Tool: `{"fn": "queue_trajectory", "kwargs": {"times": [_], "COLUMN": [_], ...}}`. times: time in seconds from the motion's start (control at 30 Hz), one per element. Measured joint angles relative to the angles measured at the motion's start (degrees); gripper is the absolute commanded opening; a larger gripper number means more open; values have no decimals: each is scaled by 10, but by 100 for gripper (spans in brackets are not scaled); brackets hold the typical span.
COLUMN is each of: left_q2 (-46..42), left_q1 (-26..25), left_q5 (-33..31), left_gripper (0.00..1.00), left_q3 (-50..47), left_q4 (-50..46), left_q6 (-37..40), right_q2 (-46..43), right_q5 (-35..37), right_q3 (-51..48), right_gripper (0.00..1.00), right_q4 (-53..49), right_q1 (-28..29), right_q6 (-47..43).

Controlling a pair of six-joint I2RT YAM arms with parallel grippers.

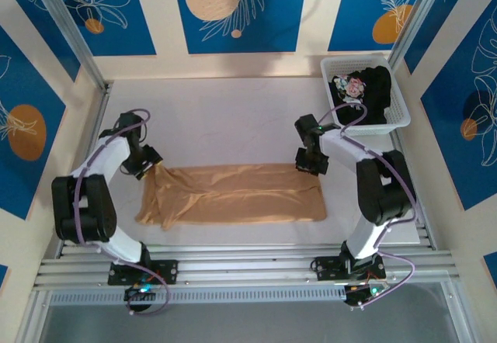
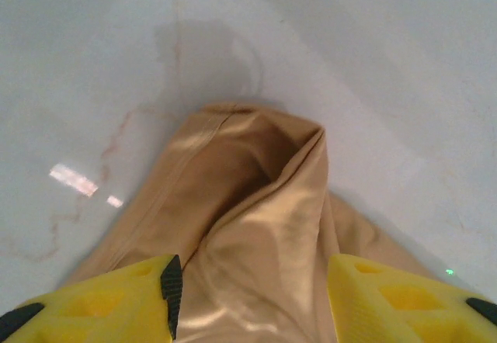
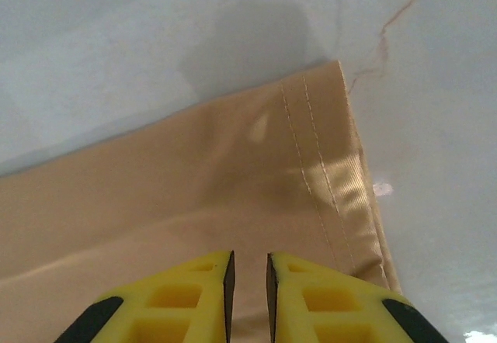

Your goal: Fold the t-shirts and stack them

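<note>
White table [image 1: 233, 118], tan t-shirt [image 1: 233, 194] flat, mesh basket [image 1: 397, 104] far corner

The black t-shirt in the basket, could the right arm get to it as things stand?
Probably yes: the black t-shirt lies in the open-topped white basket, just beyond the right gripper, with nothing standing between them.

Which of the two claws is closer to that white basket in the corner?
Right. The right gripper sits at the end of the tan t-shirt nearest the white basket; the left gripper is at its opposite end.
</note>
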Motion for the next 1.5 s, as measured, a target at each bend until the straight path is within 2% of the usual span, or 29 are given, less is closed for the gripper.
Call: {"fn": "queue_trajectory", "kwargs": {"times": [0.1, 0.23, 0.3, 0.53, 0.6, 0.73, 0.9, 0.97, 1.03, 1.07, 1.2, 1.27, 1.37, 1.5], "left_q2": [37, 67, 71, 49, 34, 7, 3, -1, -17, -27, -95, -134, -183, -181], "left_q1": [0, 0, 0, 1, 2, 2, 3, 3, 3, 3, -6, -19, -59, -99], "left_q5": [10, 8, 2, -50, -61, -72, -76, -80, -83, -85, -86, -74, -23, 71], "left_gripper": [48, 24, 15, 0, 0, 10, 8, 15, 30, 33, 36, 36, 39, 44], "left_q3": [14, 16, 14, -19, -26, -30, -30, -30, -32, -34, -47, -64, -107, -178], "left_q4": [22, 40, 42, 37, 31, 20, -5, -19, -33, -39, -64, -66, -45, 8], "left_q6": [18, 42, 47, 53, 52, 46, 36, 33, 30, 27, 17, 13, 15, 38], "right_q2": [31, 52, 57, 66, 66, 67, 68, 65, 52, 43, -6, -27, -41, -32], "right_q5": [-2, -2, -2, 2, 3, 7, 12, 18, 29, 33, 40, 23, -43, -120], "right_q3": [9, 16, 23, 34, 34, 35, 36, 36, 35, 35, 36, 36, 35, 35], "right_gripper": [24, 24, 23, 22, 23, 23, 26, 31, 35, 36, 37, 38, 38, 38], "right_q4": [-3, -10, -18, -38, -43, -47, -49, -49, -49, -49, -45, -31, 9, 54], "right_q1": [-9, -16, -17, -19, -19, -19, -19, -17, -11, -7, 21, 38, 53, 68], "right_q6": [0, 2, 6, 17, 17, 17, 17, 16, 11, 7, -14, -30, -53, -73]}}
